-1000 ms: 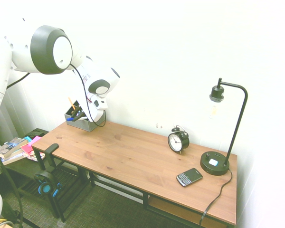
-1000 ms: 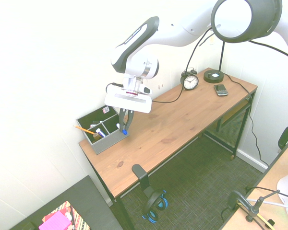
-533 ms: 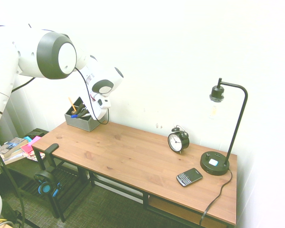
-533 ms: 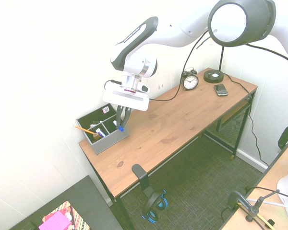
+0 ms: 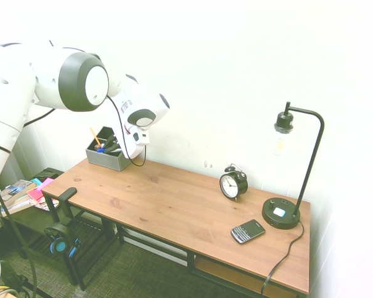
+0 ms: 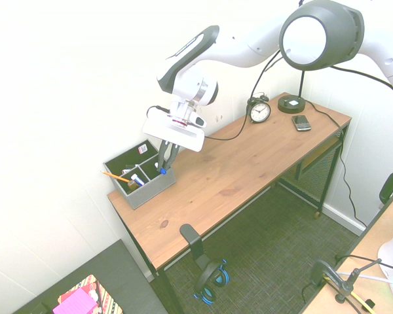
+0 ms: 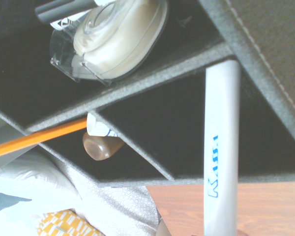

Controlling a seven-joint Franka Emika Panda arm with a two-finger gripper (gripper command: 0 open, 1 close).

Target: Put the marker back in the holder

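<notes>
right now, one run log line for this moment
phase: insert | gripper: shut on marker | marker: white end at holder front compartment | released: no | pencil: in side slot

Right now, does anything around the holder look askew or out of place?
Nothing stands out. The holder sits upright at the desk's corner, and the marker in the end effector slants white-end-first into its front compartment.

a home study: wooden desk (image 5: 174,205), lamp (image 5: 292,167), alarm clock (image 5: 233,183)

Two high, opposite room cameras share the desk (image 5: 174,205); wrist close-up.
</notes>
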